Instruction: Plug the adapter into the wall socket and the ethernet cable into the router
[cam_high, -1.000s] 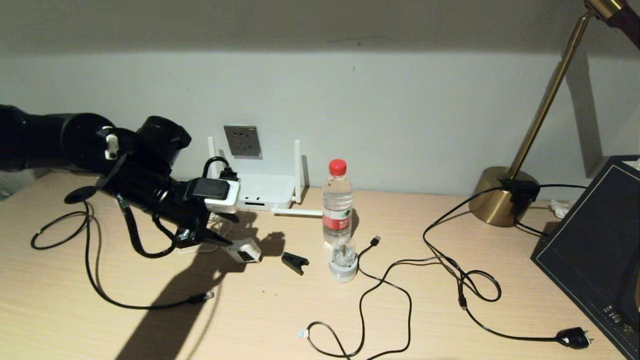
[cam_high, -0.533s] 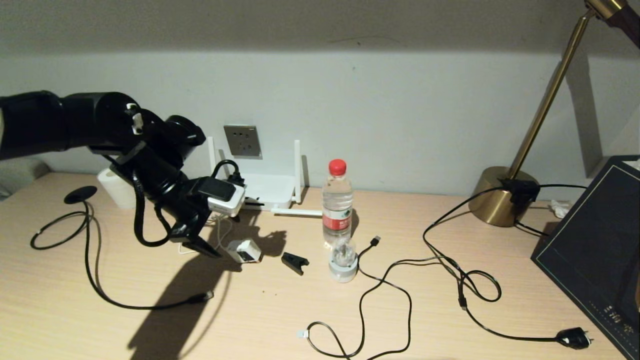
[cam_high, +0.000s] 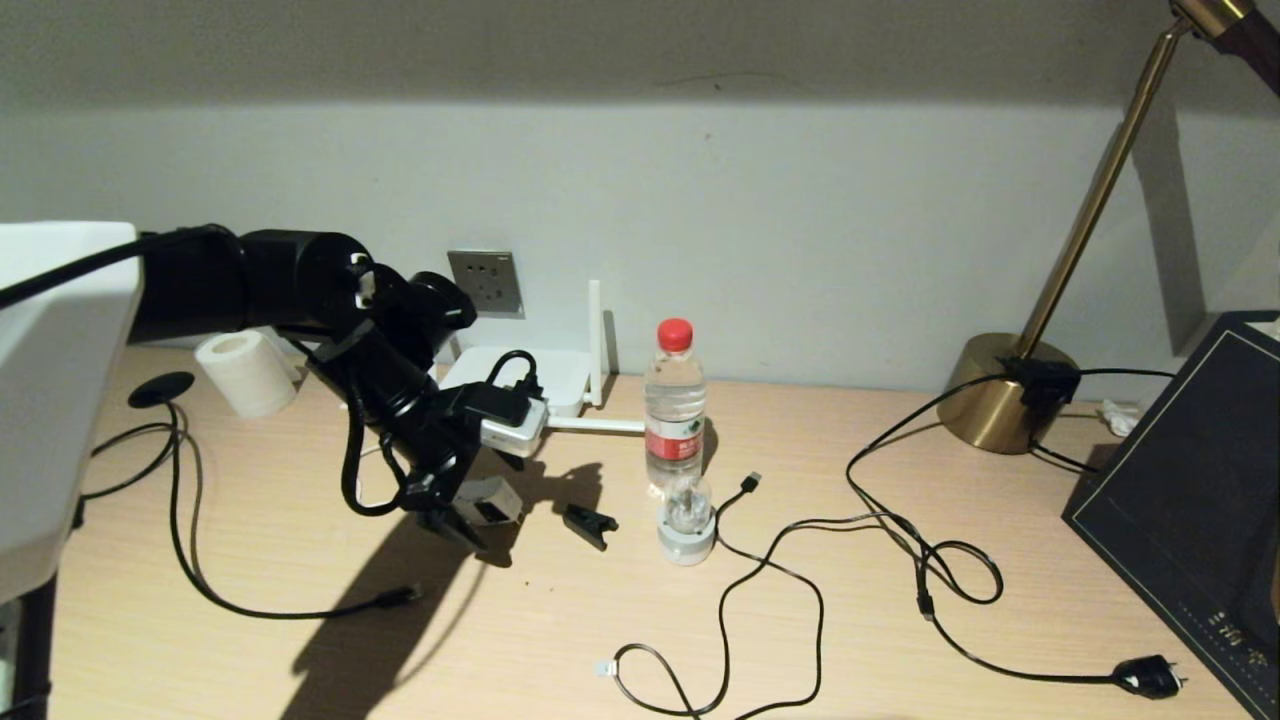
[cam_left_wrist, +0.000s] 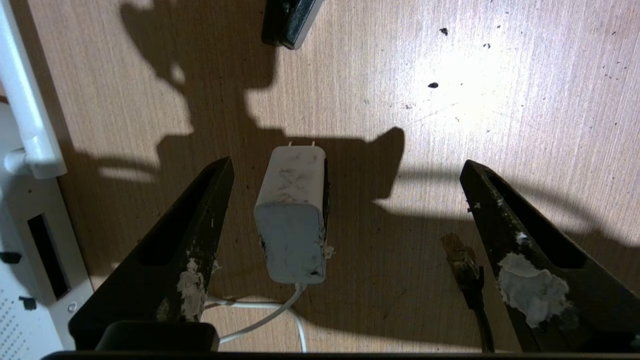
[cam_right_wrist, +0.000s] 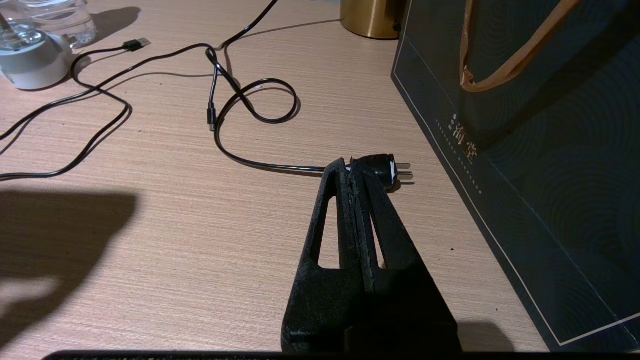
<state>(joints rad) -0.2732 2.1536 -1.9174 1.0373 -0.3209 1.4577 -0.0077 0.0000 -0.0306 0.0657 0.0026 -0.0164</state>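
The white adapter (cam_high: 490, 500) lies on the wooden table, prongs pointing away from the wrist, on its thin white cord. My left gripper (cam_high: 460, 515) hovers over it, open wide. In the left wrist view the adapter (cam_left_wrist: 292, 215) sits between the spread fingers of the left gripper (cam_left_wrist: 346, 164), nearer one finger and touching neither. The ethernet cable (cam_high: 190, 560) loops across the table's left, and its plug (cam_left_wrist: 462, 260) lies by the other finger. The grey wall socket (cam_high: 485, 283) is on the wall above the white router (cam_high: 545, 375), which my arm partly hides. My right gripper (cam_right_wrist: 350, 167) is shut and empty.
A black clip (cam_high: 590, 525), a water bottle (cam_high: 675, 405), a small white stand (cam_high: 686, 535) and a USB cable (cam_high: 750, 482) lie right of the adapter. A tissue roll (cam_high: 245, 372) stands at the left. A brass lamp (cam_high: 1010, 400), a mains plug (cam_right_wrist: 382, 170) and a dark bag (cam_right_wrist: 525, 125) are at the right.
My left gripper let go of the adapter and opened wide. The arm moved down and a little to the right so the fingers now straddle the adapter on the table.
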